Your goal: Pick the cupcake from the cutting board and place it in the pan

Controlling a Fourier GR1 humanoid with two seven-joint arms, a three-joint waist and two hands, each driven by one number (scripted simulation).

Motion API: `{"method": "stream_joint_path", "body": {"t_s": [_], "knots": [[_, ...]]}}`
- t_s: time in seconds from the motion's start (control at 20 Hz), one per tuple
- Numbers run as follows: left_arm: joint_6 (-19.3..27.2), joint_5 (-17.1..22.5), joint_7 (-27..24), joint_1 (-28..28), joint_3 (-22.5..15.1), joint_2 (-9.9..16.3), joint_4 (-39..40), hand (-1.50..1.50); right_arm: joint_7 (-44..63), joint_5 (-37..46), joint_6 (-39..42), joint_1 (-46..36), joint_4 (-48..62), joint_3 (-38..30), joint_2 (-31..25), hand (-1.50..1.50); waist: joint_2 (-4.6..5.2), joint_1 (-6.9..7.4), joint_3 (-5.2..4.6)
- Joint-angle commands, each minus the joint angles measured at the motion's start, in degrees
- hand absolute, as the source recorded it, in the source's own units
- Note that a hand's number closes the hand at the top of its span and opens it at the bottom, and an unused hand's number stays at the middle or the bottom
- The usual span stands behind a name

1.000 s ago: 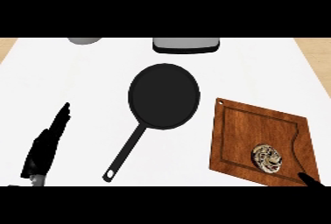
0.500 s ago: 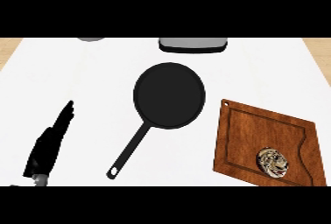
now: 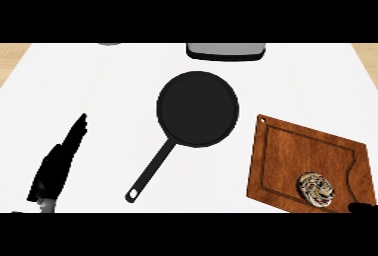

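The cupcake (image 3: pixel 317 189), in a brown and cream patterned wrapper, sits near the middle of the front edge of the wooden cutting board (image 3: pixel 295 150). To the board's left lies the black pan (image 3: pixel 198 107), its handle (image 3: pixel 151 170) pointing toward the lower left. My left hand (image 3: pixel 59 162) rests open at the left of the counter, fingers straight and pointing away from me, far from the pan and the board. Only a small black tip of my right hand (image 3: pixel 362 207) shows at the lower right edge, just right of the cupcake and apart from it.
A grey container (image 3: pixel 225 50) stands at the back of the white counter, behind the pan. Another grey object (image 3: pixel 111 43) peeks in at the back left. Wooden floor shows past the counter's far corners.
The whole scene has drifted slightly right in view. The tip of my right hand shows again at the lower right edge. The left hand has barely moved.
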Motion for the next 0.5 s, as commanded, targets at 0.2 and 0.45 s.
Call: {"method": "stream_joint_path", "body": {"t_s": [0.2, 0.45], "knots": [[-0.88, -0.47, 1.35, -2.45, 0.87, -0.34, 1.19, 0.0, 12.77, -10.38, 8.82, -11.31, 9.41, 1.79, -5.86, -1.5, 0.34, 0.36, 0.06], [-0.44, -1.63, 1.53, -0.91, 0.06, -0.65, -0.7, 0.0, 16.65, -14.96, 9.46, -13.41, 9.51, 7.03, -7.7, -1.5, 0.01, 0.29, 0.04]]}}
